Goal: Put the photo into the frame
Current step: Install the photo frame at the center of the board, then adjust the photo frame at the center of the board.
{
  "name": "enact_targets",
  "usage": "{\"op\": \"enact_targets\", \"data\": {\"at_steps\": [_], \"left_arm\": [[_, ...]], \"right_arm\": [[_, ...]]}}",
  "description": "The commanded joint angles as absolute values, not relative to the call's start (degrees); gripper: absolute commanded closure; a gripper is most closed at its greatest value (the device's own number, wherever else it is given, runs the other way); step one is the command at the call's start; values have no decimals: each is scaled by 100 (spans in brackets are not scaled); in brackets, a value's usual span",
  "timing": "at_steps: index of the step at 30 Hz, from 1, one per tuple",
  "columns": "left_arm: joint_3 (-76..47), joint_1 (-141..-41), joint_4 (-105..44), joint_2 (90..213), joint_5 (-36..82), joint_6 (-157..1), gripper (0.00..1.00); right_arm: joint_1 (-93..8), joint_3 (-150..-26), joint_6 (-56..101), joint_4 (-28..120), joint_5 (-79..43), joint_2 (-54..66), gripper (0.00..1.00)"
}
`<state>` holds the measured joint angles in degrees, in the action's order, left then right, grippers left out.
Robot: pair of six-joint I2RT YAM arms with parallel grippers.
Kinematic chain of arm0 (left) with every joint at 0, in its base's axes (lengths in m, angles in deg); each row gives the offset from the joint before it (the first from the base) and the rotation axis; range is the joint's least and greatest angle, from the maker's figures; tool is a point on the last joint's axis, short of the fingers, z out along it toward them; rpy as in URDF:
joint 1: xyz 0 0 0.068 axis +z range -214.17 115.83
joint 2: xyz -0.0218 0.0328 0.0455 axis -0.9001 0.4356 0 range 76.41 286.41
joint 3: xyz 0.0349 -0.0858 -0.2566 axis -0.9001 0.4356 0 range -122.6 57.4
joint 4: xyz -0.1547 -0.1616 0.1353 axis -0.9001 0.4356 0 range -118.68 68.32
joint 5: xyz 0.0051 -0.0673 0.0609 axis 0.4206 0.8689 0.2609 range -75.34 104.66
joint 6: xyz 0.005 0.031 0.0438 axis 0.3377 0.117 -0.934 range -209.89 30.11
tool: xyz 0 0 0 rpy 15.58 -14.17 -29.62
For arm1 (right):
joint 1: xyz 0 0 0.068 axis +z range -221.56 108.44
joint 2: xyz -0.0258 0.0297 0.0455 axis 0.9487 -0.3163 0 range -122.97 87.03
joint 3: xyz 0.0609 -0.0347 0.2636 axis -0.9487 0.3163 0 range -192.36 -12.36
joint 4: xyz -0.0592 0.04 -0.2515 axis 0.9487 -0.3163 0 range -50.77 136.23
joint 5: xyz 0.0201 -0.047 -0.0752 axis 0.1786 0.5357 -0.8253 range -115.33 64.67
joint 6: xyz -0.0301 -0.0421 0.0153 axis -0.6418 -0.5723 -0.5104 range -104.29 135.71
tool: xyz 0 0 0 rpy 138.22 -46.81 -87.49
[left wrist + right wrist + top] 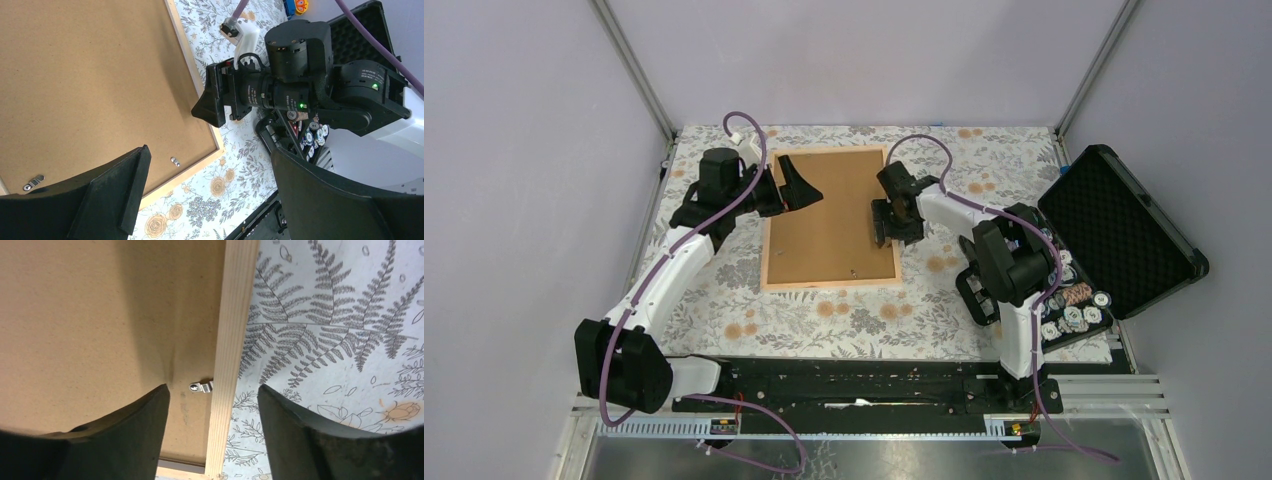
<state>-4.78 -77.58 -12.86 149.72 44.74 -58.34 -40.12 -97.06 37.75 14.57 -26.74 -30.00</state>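
Note:
The light wood frame [829, 284] lies face down in the middle of the floral table. The photo sits inside it, brown board back [829, 215] up; its picture side is hidden. My left gripper [799, 188] is open and empty, above the frame's far left corner. In the left wrist view [207, 190] its jaws span the board [85, 75] and rail [192, 80]. My right gripper [886, 225] is open and straddles the right rail [232, 330]. One finger is over the board [100, 305] and one over the cloth, by a metal clip [201, 387].
An open black foam-lined case [1124, 230] stands at the right, with poker chips [1074, 300] in its lower half, beside the right arm's base. Small metal clips [175, 161] sit along the frame's inner edge. The table's front edge is a black rail.

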Motion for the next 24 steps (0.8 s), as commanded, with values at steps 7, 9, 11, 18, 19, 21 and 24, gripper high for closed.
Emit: {"op": "enact_targets", "data": {"at_steps": [7, 9, 11, 18, 19, 21, 24], "left_arm": [[-619, -7638, -1557, 14889, 4516, -5862, 1], [-604, -7622, -1577, 14915, 4545, -5843, 1], [-584, -7621, -1591, 14846, 4503, -5860, 1], [-559, -7525, -1665, 14941, 4602, -5816, 1], [-538, -7524, -1683, 14903, 4543, -5839, 1], [-578, -7488, -1571, 15040, 4365, -5908, 1], [-527, -7352, -1692, 15184, 4666, -5740, 1]], "right_arm": [[-4079, -11308, 3399, 1328, -2932, -3746, 13], [-4108, -11554, 3357, 1326, -3005, -3932, 13], [-4156, -11754, 3347, 1327, -3143, -4165, 14], [-4401, -12077, 3328, 1207, -3151, -4560, 18], [-4428, -12014, 3320, 1272, -3112, -4578, 21], [-4507, -12037, 3282, 1287, -2862, -4678, 30], [-4599, -12058, 3209, 1328, -2880, -4778, 39]]}}
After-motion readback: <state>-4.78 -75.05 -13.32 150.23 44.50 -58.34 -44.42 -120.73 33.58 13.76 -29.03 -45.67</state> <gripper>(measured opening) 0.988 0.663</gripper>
